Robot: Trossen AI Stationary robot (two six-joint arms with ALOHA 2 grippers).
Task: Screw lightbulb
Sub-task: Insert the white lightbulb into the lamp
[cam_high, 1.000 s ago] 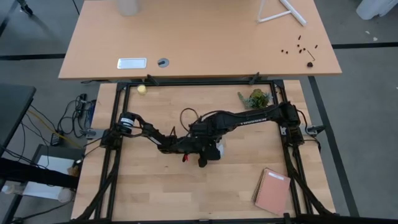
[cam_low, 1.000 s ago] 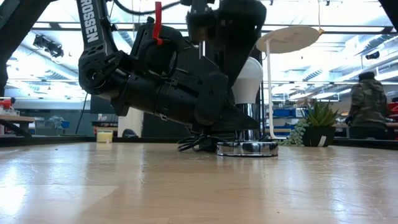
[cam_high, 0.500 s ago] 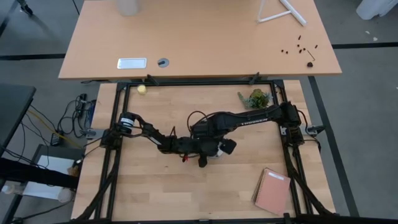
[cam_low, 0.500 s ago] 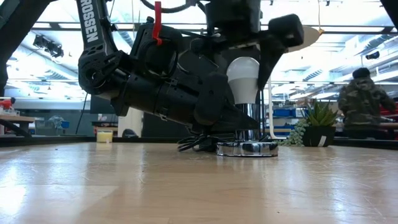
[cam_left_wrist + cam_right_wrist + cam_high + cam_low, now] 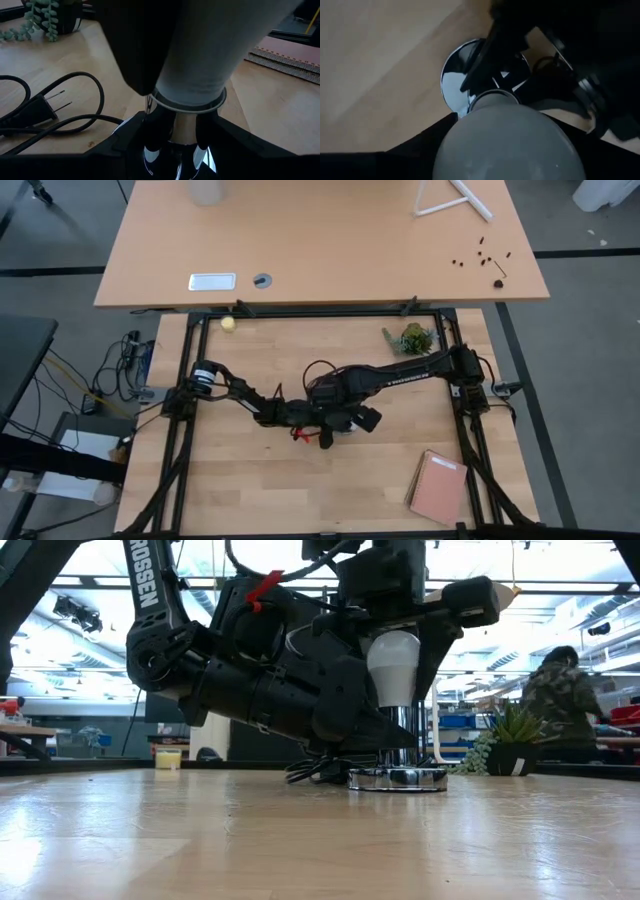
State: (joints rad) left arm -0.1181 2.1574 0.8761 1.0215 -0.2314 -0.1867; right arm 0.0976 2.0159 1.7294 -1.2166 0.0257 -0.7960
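On the table [image 5: 300, 840], lightbulb [image 5: 393, 665] stands upright, base down.

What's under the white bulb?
The white pear-shaped lightbulb stands upright in a shiny metal socket post on a round silver base disc. The left gripper clamps that post. The bulb's screw threads are hidden inside.
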